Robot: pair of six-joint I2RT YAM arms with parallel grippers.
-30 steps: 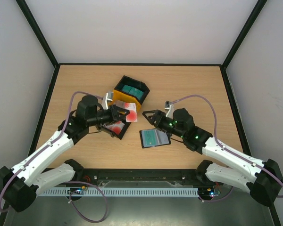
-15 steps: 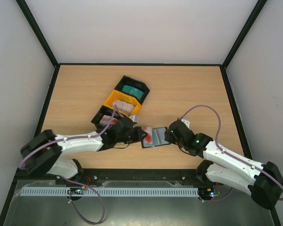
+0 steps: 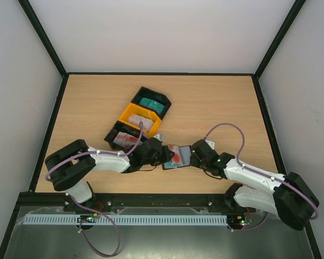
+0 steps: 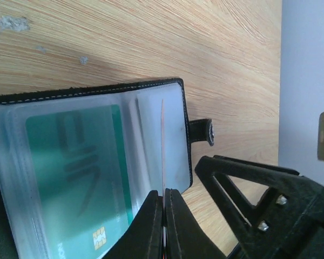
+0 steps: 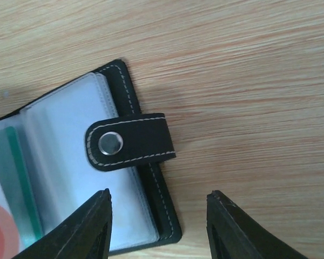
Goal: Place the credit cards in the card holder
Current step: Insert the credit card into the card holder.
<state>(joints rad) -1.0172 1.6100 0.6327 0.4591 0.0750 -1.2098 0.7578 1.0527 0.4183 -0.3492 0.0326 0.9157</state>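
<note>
1. Left wrist view: the left gripper (image 4: 163, 195) is pinching a red-and-white credit card (image 4: 162, 140) with its jaws pressed together on the card's near end. The card is showing edge-on, its long axis running straight out from the jaws.
2. The card holder (image 4: 146, 124) is lying open on the tabletop (image 3: 216, 108) near the middle of its near edge. A teal card (image 4: 75, 172) is sitting in one clear sleeve. The held card is hanging over the empty sleeve on the strap side.
3. The right gripper (image 5: 159, 216) is hovering at the holder's strap (image 5: 132, 143) with its jaws spread and nothing between them. I judge the left arm to be the one placed to insert, since the card is lining up with that empty sleeve.
4. Farther in, toward the tabletop's centre, the bins (image 3: 142, 116) are sitting with more cards inside.
</note>
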